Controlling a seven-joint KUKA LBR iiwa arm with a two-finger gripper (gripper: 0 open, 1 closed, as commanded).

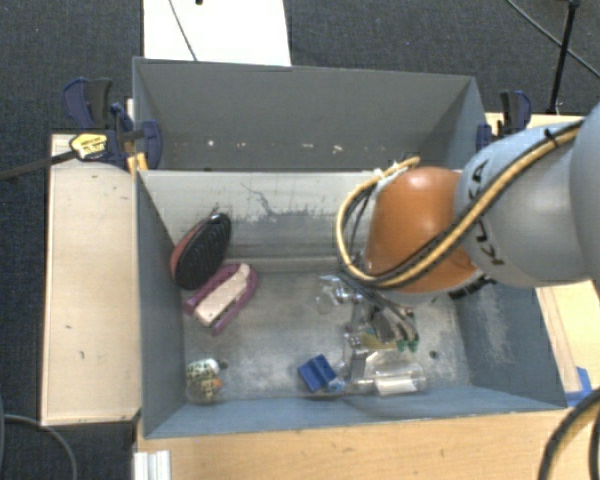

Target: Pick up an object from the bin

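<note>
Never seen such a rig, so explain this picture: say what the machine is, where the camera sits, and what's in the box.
This is one photo, taken from above and slightly to one side. The big grey limb coming in from the right is a robot arm; the orange dome is a cover on its wrist. Under it hangs the tool, low over the front of the grey metal bin. Nearest it lie a small blue piece and a clear piece. Further left are a black oval thing with a red rim leaning against the left wall, a mauve block and a small clear packet or container with coloured bits inside. Whether the tool holds anything, I cannot tell.
</note>
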